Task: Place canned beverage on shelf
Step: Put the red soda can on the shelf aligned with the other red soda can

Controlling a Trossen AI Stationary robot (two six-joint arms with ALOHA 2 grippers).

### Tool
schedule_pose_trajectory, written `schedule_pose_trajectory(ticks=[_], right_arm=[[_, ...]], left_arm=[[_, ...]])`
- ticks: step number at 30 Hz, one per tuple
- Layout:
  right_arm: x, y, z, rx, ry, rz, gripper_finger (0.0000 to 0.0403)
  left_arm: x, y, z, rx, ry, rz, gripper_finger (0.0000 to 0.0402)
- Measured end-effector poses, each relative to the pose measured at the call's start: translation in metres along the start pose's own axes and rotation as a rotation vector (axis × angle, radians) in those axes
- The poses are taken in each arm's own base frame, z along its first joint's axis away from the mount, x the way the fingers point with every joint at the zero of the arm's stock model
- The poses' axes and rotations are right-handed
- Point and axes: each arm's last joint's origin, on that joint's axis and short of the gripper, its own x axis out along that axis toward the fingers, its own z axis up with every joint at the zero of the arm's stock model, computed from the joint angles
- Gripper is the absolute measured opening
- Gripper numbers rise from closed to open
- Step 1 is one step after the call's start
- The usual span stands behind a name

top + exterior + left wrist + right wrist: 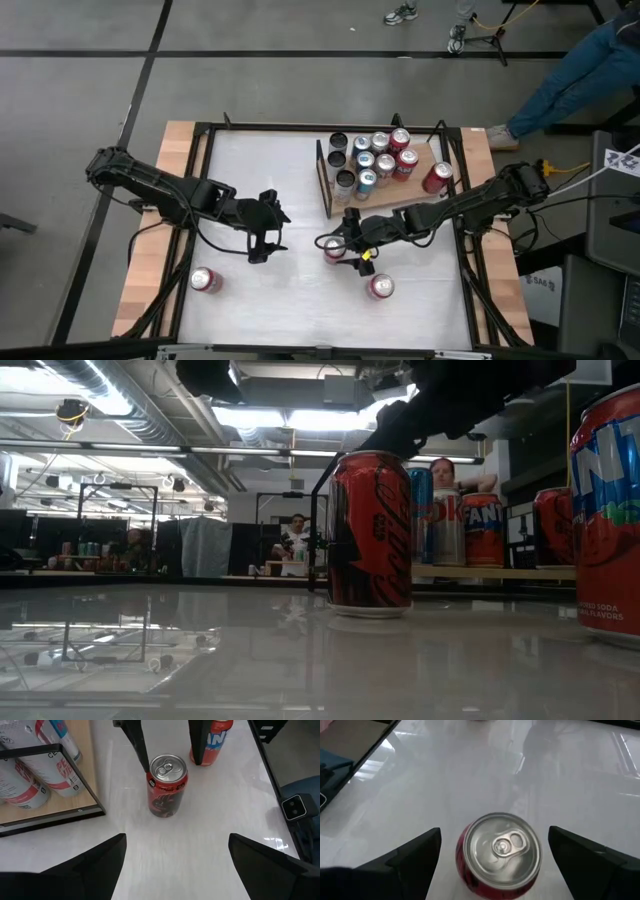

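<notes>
A dark red can (167, 785) stands upright on the white table, just near of the shelf. The shelf is a light wooden board (75, 795) with a black frame (322, 175), and several cans (375, 160) stand on it. My right gripper (334, 246) is open just above the red can, its fingers not yet around it. My left gripper (282, 232) hangs open above the table to the can's left, pointing at it, with nothing between its fingers.
Two more cans stand on the table: one near the front left (205, 280), and an orange one (380, 287) near of the red can. A red can (437, 177) sits at the board's right end. People sit in the room behind.
</notes>
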Motion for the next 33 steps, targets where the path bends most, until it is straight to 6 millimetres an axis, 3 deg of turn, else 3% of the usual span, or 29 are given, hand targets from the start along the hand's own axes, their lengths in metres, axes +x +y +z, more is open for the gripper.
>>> schedule_pose_trajectory(ticks=[22,33], right_arm=[[0.027,0.001,-0.020,-0.001,0.097,-0.013,0.0354],[0.027,0.002,-0.019,0.000,0.088,-0.001,0.0284]], left_arm=[[0.000,0.000,0.000,-0.001,-0.004,-0.001,0.0342],[0.000,0.000,0.000,-0.001,-0.004,-0.001,0.0342]])
